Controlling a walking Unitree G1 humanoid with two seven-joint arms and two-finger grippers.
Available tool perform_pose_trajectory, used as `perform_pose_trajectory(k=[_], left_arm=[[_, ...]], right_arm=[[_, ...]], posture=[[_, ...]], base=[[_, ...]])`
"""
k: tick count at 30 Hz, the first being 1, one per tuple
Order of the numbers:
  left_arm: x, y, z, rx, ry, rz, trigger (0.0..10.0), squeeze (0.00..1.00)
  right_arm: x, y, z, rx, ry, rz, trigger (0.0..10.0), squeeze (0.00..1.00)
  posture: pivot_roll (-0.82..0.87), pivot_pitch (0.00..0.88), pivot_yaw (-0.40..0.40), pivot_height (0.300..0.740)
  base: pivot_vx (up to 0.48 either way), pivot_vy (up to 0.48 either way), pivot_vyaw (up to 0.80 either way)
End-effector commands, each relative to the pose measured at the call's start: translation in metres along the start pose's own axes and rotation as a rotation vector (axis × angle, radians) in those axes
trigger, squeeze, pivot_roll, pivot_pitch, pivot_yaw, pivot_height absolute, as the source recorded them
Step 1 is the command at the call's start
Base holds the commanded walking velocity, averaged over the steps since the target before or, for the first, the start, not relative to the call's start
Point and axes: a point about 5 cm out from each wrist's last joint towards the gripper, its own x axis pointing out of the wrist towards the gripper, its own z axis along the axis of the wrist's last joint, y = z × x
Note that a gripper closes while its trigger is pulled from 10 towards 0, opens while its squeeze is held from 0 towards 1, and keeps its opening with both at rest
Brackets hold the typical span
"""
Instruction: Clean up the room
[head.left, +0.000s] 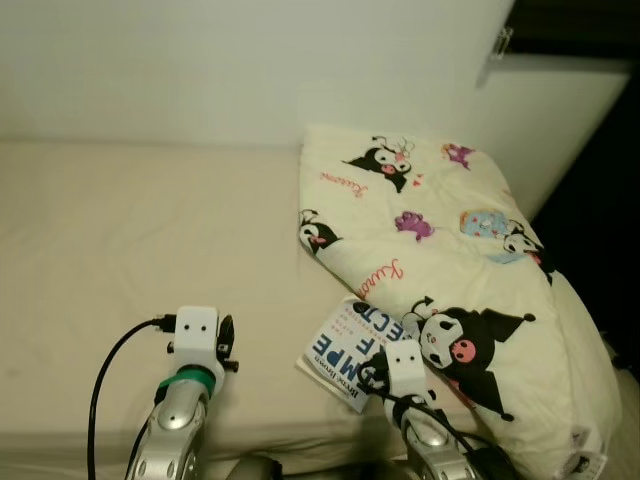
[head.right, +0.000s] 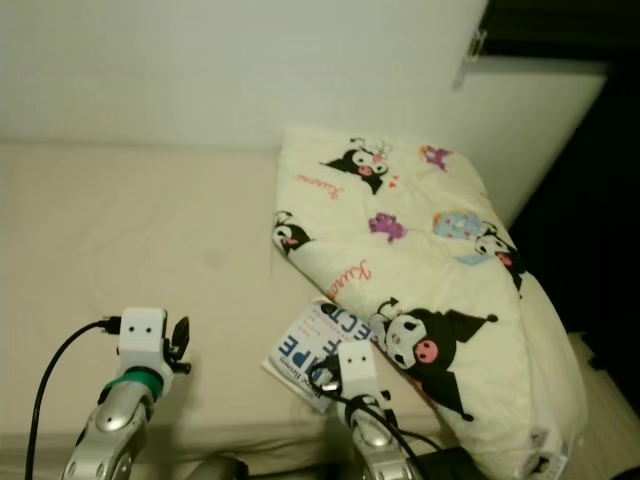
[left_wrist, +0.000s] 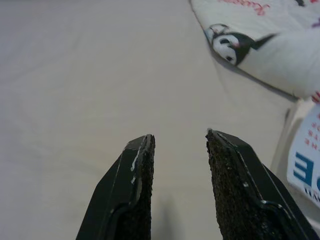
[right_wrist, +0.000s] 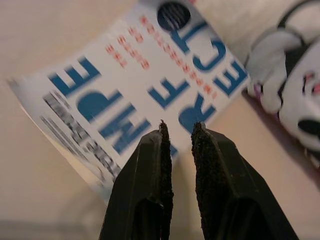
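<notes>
A white book (head.left: 345, 350) with large blue letters lies on the cream bed (head.left: 140, 230), its far corner tucked under a folded cream quilt (head.left: 440, 220) printed with cartoon figures. My right gripper (right_wrist: 177, 125) hovers just above the book's cover (right_wrist: 150, 90), near its front edge. Its fingers are open by a narrow gap with nothing between them. My left gripper (left_wrist: 180, 140) stands open over bare sheet, to the left of the book (left_wrist: 305, 165), holding nothing.
The quilt covers the right part of the bed and hangs toward its right edge. A white wall (head.left: 250, 60) runs behind the bed, and a dark gap (head.left: 600, 200) lies to the right. Bare sheet stretches across the left half.
</notes>
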Motion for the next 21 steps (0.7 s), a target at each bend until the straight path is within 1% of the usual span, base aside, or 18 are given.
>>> perform_pose_trajectory(k=[1, 6, 8, 9, 12, 13, 14, 15, 16, 18, 19, 20, 21], left_arm=[[-0.002, -0.001, -0.006, 0.008, 0.026, -0.003, 10.0, 0.00], [-0.003, -0.001, -0.007, 0.007, 0.029, -0.001, 10.0, 0.00], [-0.004, -0.001, -0.009, 0.008, 0.032, 0.001, 10.0, 0.00], [-0.006, 0.000, -0.011, 0.012, 0.035, 0.004, 10.0, 0.00], [-0.008, 0.003, -0.013, 0.025, 0.035, 0.004, 10.0, 0.00], [-0.013, 0.008, -0.018, 0.074, 0.031, -0.013, 10.0, 0.00], [-0.013, 0.008, -0.018, 0.074, 0.031, -0.013, 10.0, 0.00], [-0.017, 0.011, -0.021, 0.098, 0.032, -0.023, 10.0, 0.00], [-0.022, 0.016, -0.025, 0.127, 0.030, -0.038, 10.0, 0.00], [-0.022, 0.016, -0.025, 0.127, 0.030, -0.038, 10.0, 0.00], [-0.028, 0.022, -0.030, 0.156, 0.031, -0.043, 10.0, 0.00], [-0.028, 0.022, -0.030, 0.156, 0.031, -0.043, 10.0, 0.00], [-0.035, 0.029, -0.034, 0.176, 0.037, -0.043, 10.0, 0.00]], right_arm=[[-0.002, 0.000, -0.004, 0.007, 0.017, 0.003, 10.0, 0.00], [-0.001, 0.001, -0.003, 0.017, 0.017, 0.008, 10.0, 0.00], [0.001, 0.000, -0.002, 0.034, 0.022, 0.008, 10.0, 0.00], [0.003, -0.001, 0.002, 0.061, 0.020, 0.010, 10.0, 0.00], [0.006, -0.002, 0.005, 0.079, 0.023, 0.010, 10.0, 0.01], [0.012, -0.005, 0.012, 0.125, 0.038, 0.001, 10.0, 0.89], [0.012, -0.005, 0.012, 0.125, 0.038, 0.001, 10.0, 0.89], [0.015, -0.006, 0.014, 0.148, 0.045, -0.003, 10.0, 1.00], [0.017, -0.007, 0.017, 0.168, 0.054, -0.007, 10.0, 1.00], [0.017, -0.007, 0.017, 0.168, 0.054, -0.007, 10.0, 1.00], [0.020, -0.008, 0.021, 0.191, 0.058, -0.011, 10.0, 1.00], [0.020, -0.008, 0.021, 0.191, 0.058, -0.011, 10.0, 1.00], [0.022, -0.010, 0.025, 0.211, 0.057, -0.014, 10.0, 1.00]], posture=[[0.11, 0.000, 0.030, 0.615], [0.11, 0.000, 0.028, 0.615], [0.11, 0.000, 0.025, 0.615], [0.11, 0.000, 0.023, 0.615], [0.11, 0.000, 0.020, 0.615], [0.11, 0.000, 0.018, 0.615], [0.11, 0.000, 0.018, 0.615], [0.11, 0.000, 0.011, 0.615], [0.12, 0.000, 0.006, 0.615], [0.12, 0.000, 0.006, 0.615], [0.12, 0.001, 0.000, 0.615], [0.12, 0.001, 0.000, 0.615], [0.13, 0.015, -0.010, 0.615]], base=[[0.000, 0.000, 0.00], [0.000, 0.000, 0.00], [0.000, 0.000, 0.00], [0.000, 0.000, 0.00], [0.000, 0.000, 0.00], [0.000, 0.000, 0.00], [0.000, 0.000, 0.00], [0.000, 0.000, 0.00], [0.000, 0.000, 0.00], [0.000, 0.000, 0.00], [0.000, 0.000, 0.00], [0.000, 0.000, 0.00], [0.000, 0.000, 0.00]])
